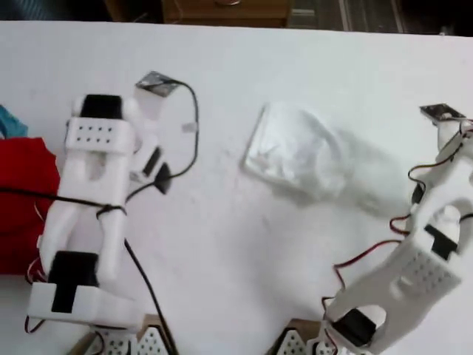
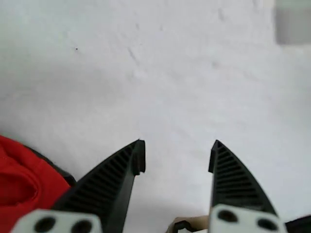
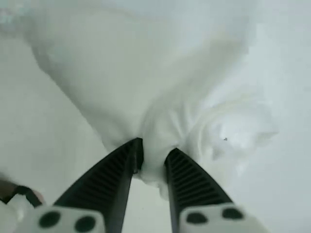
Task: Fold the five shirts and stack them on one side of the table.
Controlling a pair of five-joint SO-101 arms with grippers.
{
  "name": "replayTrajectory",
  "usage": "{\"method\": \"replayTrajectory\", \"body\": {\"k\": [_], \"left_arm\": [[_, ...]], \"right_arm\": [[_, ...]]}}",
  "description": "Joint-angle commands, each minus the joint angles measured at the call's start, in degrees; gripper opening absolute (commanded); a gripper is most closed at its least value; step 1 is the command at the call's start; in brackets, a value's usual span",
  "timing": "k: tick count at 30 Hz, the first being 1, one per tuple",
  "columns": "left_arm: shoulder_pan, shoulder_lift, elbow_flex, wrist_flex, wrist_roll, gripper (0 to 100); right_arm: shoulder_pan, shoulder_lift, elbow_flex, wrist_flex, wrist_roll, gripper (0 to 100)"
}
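right end effector clamped on white shirt, presumably to draw a fold; left end effector parted, unladen over bench.

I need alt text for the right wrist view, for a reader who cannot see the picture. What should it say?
The right gripper pinches a bunched fold of a white shirt between its two black ridged fingers. The shirt spreads away from the gripper over a white table.

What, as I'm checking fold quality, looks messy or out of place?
The white shirt lies bunched and rumpled mid-table, neither flat nor folded, one edge pinched in the right end effector. Nothing looks spilled or damaged.
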Motion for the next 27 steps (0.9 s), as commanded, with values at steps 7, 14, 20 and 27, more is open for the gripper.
{"method": "replayTrajectory", "body": {"k": [7, 14, 20, 27], "left_arm": [[3.2, -2.5, -0.2, -0.2, -0.3, 23], [3.2, -2.5, -0.2, -0.3, -0.3, 23], [3.3, -2.5, -0.2, -0.4, -0.3, 23], [9.2, -2.4, -3.3, -5.1, 6.4, 23]], "right_arm": [[1.7, -24.3, 32.3, -5.8, 13.2, 2.0], [1.5, -41.1, 57.8, -31.0, 6.6, 2.5], [0.6, -48.6, 64.6, -36.7, 7.1, 2.5], [1.5, -49.1, 64.1, -32.0, 6.6, 16.0]]}}
